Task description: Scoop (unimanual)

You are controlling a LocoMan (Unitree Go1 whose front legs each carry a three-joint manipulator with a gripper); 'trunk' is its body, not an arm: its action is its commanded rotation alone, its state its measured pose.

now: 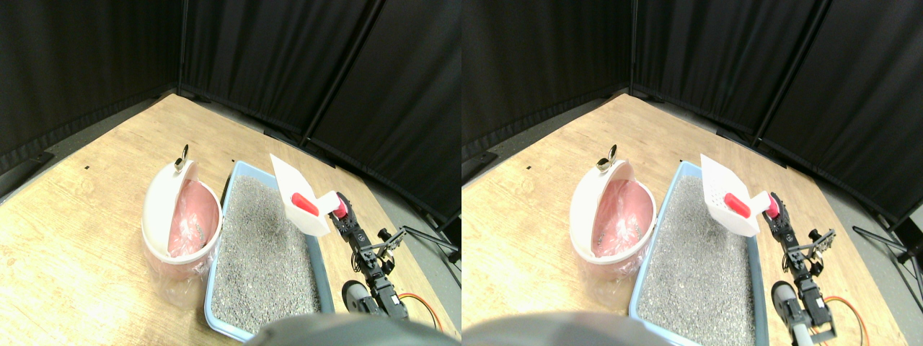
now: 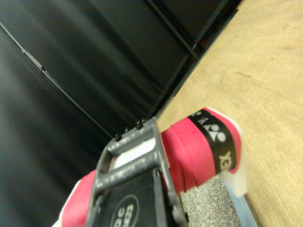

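Leftmost on the wooden floor (image 1: pixel 86 238) stands a white, pink-lined waste bin (image 1: pixel 180 223), its swing lid (image 1: pixel 164 209) tipped up on edge so the pink plastic bag (image 1: pixel 196 220) inside shows; a small shiny metal clip (image 1: pixel 182 156) sits on the lid's upper rim. Touching the bin on its right is a light blue litter tray (image 1: pixel 317 270), filled across with grey granular litter (image 1: pixel 263 252). Over the tray's far right part hangs a white litter scoop (image 1: pixel 294 193), lifted clear of the litter and tilted, its flat blade rising toward the far side of the tray. The small red shape against the scoop's pan is part of its own handle. The scoop's handle (image 1: pixel 339 210), wrapped in red grip tape with a black band, runs back to the right gripper (image 1: pixel 344 216), whose dark linked arm (image 1: pixel 371 263) climbs from the lower right beside the tray's outer edge, an orange cable (image 1: pixel 420 301) curling on the floor by its base. Seen from the wrist, the grey jaw frame (image 2: pixel 135 158) lies against the red wrapped handle (image 2: pixel 189 151), and the white scoop body (image 2: pixel 234 177) shows beyond it, with litter (image 2: pixel 208 208) below and floor (image 2: pixel 265 85) alongside. The jaws appear clamped on the handle, though their gap is hidden. Black curtains (image 1: pixel 288 58) close off the back.
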